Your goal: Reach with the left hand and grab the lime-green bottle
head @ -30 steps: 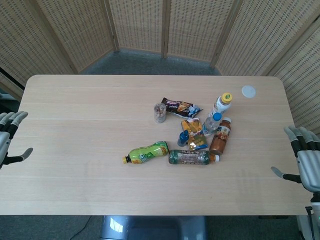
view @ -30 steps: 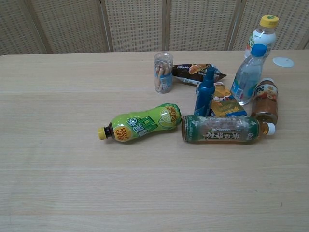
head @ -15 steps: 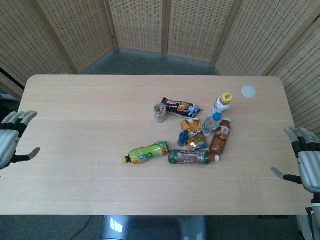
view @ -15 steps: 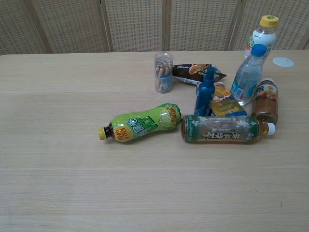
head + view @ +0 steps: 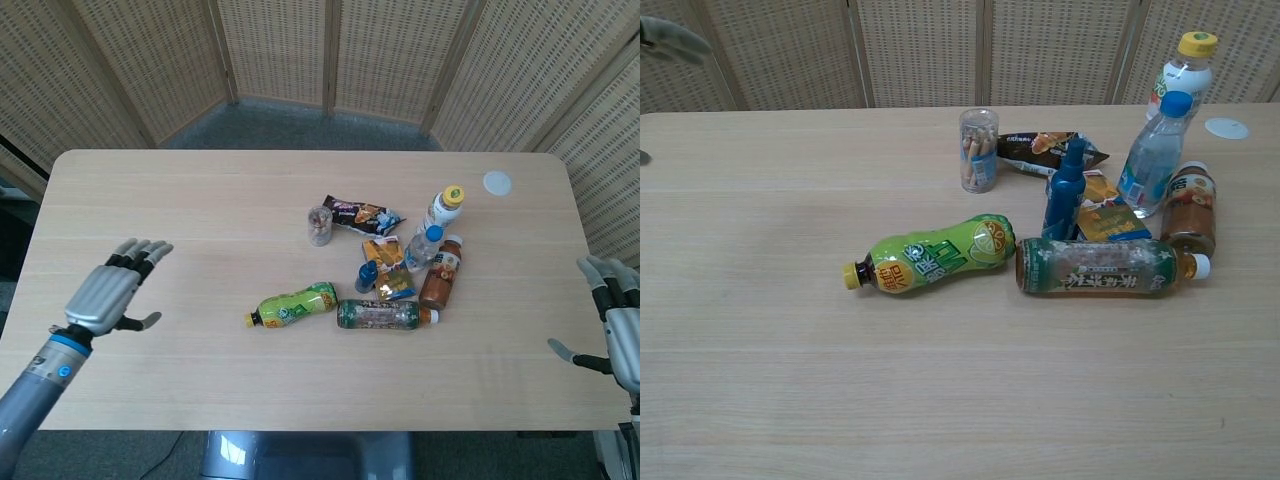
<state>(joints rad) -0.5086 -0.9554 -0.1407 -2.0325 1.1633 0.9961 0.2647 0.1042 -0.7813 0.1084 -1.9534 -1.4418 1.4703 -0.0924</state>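
Note:
The lime-green bottle [image 5: 293, 304] [image 5: 931, 254] lies on its side near the table's middle, its yellow cap pointing left. My left hand [image 5: 110, 290] hovers over the left part of the table, fingers spread and empty, well to the left of the bottle. Only its fingertips [image 5: 670, 38] show at the top left corner of the chest view. My right hand [image 5: 618, 325] stays open beyond the table's right edge, holding nothing.
Right of the green bottle lie a dark green bottle [image 5: 383, 315], a brown bottle [image 5: 440, 272], a small blue bottle [image 5: 366, 275] and snack packets [image 5: 362, 214]. A clear jar [image 5: 319, 225], two upright bottles [image 5: 441, 209] and a white lid [image 5: 497, 182] stand further back.
My left hand has swung in from the table's left edge over the tabletop toward the green bottle. The right hand has barely shifted. The objects have not moved.

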